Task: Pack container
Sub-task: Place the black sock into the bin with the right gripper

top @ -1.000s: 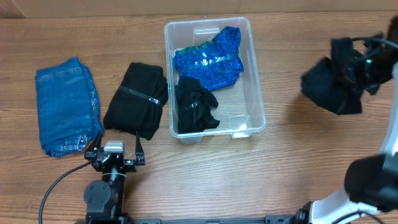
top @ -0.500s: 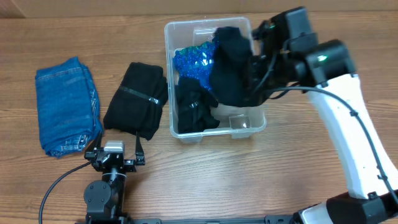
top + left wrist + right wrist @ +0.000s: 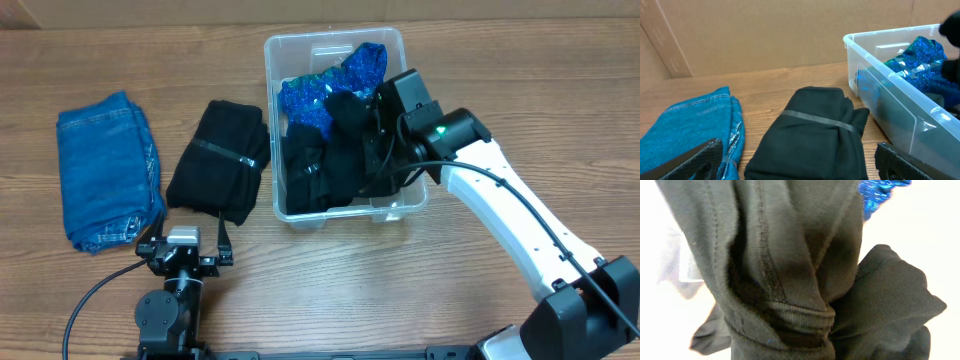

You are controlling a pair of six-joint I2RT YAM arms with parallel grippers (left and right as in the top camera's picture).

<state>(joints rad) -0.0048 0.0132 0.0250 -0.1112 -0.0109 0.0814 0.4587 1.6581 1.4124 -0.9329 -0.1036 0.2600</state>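
The clear container (image 3: pixel 335 37) stands at the table's middle back, holding a blue sequinned garment (image 3: pixel 330 95) and a crumpled black garment (image 3: pixel 303 178). My right gripper (image 3: pixel 382 145) reaches down into the container from the right, shut on another black garment (image 3: pixel 345 145) that hangs inside the bin. In the right wrist view that black cloth (image 3: pixel 790 255) fills the frame and hides the fingers. My left gripper (image 3: pixel 190 232) rests open at the front left, just short of a folded black garment (image 3: pixel 815 130), with the container wall (image 3: pixel 880 95) to its right.
Folded blue jeans (image 3: pixel 105 170) lie at the far left, next to the folded black garment (image 3: pixel 220 160) with a tape band. Cardboard walls close off the back. Bare wood shows to the right of the container.
My right arm swung in from the far right with the black garment, passed over the container and lowered the garment into it. The left arm has not moved.
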